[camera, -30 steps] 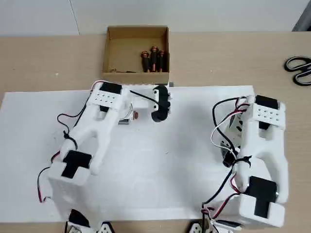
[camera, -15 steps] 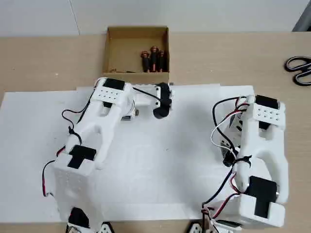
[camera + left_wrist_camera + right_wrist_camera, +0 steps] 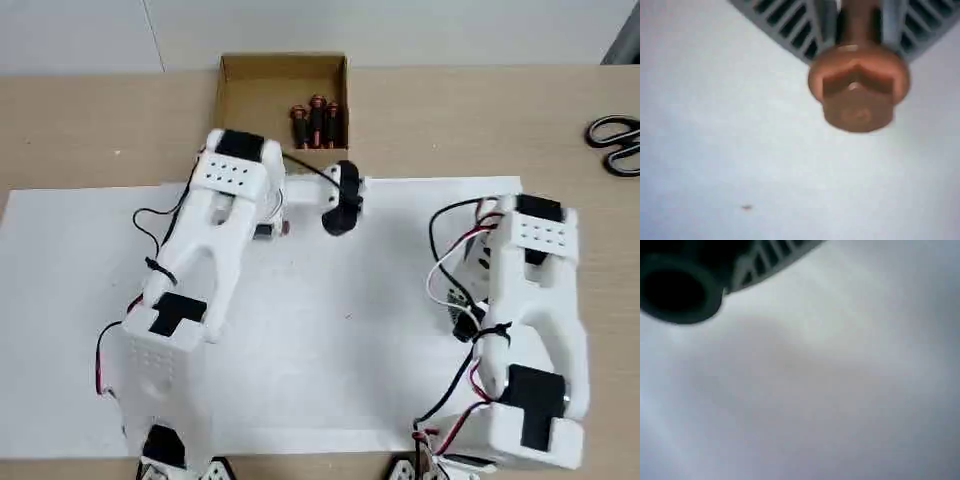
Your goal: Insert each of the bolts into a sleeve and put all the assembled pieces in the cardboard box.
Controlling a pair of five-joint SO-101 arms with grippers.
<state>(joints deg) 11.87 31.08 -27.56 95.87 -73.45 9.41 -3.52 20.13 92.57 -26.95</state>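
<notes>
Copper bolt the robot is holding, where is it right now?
The copper bolt is pinched in the left gripper, head outward, over the white sheet. From the high view it is beside the left arm, near the front of the cardboard box.

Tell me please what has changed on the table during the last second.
The left arm moved toward the cardboard box, carrying the bolt in the left gripper. The right arm, holding a black sleeve, shifted only slightly. The three assembled pieces in the box and the scissors stayed put.
</notes>
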